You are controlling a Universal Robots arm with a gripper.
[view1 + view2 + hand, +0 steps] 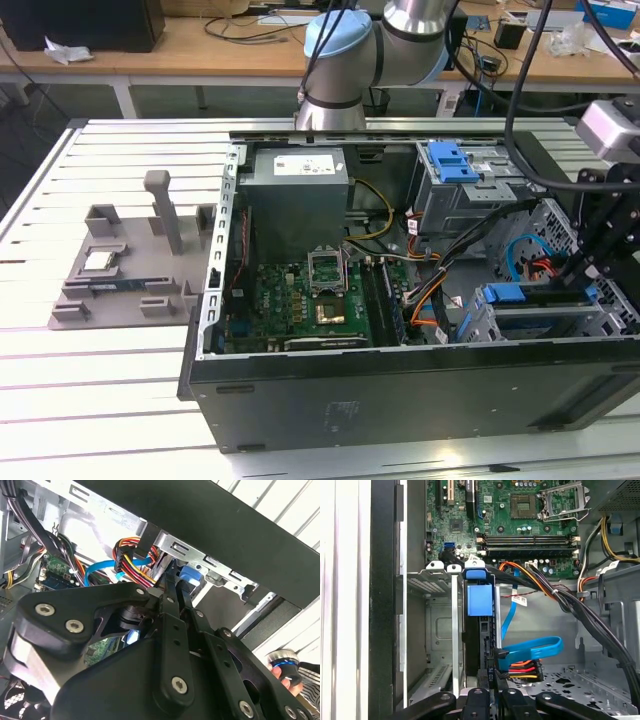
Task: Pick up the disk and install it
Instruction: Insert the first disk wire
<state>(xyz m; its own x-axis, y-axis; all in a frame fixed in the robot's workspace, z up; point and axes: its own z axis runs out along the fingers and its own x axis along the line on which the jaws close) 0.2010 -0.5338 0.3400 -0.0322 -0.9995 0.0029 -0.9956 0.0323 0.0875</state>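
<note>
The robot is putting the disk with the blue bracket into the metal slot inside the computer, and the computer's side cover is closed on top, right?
Not quite. The computer case is open: the exterior view shows its green motherboard uncovered. The rest holds: in the first wrist view the disk with its blue bracket stands in the metal drive cage, with the gripper at its end.

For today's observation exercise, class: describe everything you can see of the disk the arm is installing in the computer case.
The disk stands on edge in a metal drive bay near the case's front corner, at the exterior view's right. Mostly its thin dark edge shows, framed by a blue plastic bracket with a broad blue tab at the top. The exterior view shows that blue bracket atop the bay. The gripper is at its end, black fingers on either side of the edge. A blue cable and coloured wires lie close beside it; contact is unclear.
</note>
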